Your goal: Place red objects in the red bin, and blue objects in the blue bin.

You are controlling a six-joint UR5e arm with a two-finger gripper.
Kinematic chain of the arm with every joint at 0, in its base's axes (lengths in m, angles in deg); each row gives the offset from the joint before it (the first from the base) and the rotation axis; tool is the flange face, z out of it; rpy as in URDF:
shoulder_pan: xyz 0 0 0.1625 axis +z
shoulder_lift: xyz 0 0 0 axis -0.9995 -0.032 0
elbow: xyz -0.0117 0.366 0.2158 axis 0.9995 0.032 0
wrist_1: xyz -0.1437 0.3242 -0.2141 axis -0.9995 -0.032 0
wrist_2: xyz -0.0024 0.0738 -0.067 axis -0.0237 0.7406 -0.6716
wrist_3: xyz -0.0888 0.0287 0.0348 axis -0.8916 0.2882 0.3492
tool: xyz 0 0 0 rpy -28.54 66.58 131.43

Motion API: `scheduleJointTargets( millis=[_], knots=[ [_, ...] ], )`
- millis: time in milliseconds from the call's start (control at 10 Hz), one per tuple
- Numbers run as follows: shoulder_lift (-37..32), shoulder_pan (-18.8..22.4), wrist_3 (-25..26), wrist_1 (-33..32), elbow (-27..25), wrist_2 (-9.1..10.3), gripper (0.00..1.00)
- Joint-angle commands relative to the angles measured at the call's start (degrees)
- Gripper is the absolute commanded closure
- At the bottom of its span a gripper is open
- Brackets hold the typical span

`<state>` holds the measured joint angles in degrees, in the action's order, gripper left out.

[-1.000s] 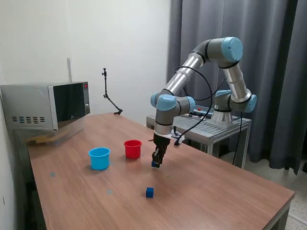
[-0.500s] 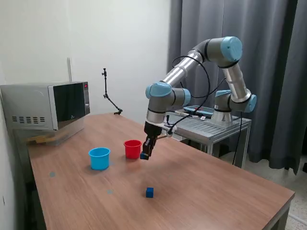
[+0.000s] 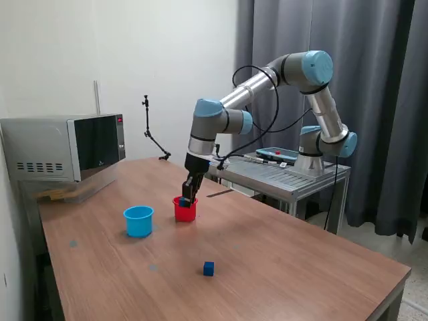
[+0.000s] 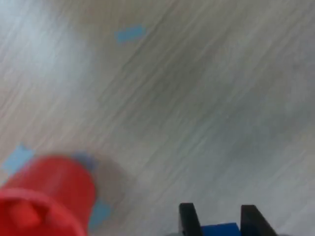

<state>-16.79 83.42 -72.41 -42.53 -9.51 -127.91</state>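
My gripper point(image 3: 186, 198) is shut on a small dark blue cube point(image 3: 182, 202) and hangs above and to one side of the red bin point(image 3: 185, 212), a small red cup. In the wrist view the blue cube point(image 4: 219, 229) sits between the two black fingers point(image 4: 187, 219), with the red bin point(image 4: 47, 194) off to one side and blurred. The blue bin point(image 3: 138, 221), a cyan cup, stands a little to the exterior view's left of the red one. A second blue cube point(image 3: 208, 268) lies on the table nearer the front. The red objects are in view.
A microwave point(image 3: 67, 147) stands at the back of the wooden table point(image 3: 287, 267) on the exterior view's left. A metal cart point(image 3: 287, 170) carries the arm's base behind the table. Blue tape marks point(image 4: 130, 33) dot the tabletop.
The arm has swung to the exterior view's left and lifted, carrying the blue cube from the table's middle toward the red cup. The other cube and both cups have stayed put.
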Motion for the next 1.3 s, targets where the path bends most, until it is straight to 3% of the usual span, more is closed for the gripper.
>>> scheduleJointTargets(
  millis=[0, 600, 900, 1100, 1200],
  knots=[
    [-0.87, -2.28, -3.7, 2.29, 3.13, 0.03, 1.0],
    [0.01, -5.09, -8.71, 4.15, 5.51, 0.47, 1.0],
    [3.43, -5.53, -12.57, 5.38, 9.55, 0.74, 1.0],
    [5.02, -5.97, -15.38, 5.38, 11.66, 3.62, 1.0],
    [5.28, -6.32, -16.09, 5.3, 12.1, 3.99, 1.0]
  ],
)
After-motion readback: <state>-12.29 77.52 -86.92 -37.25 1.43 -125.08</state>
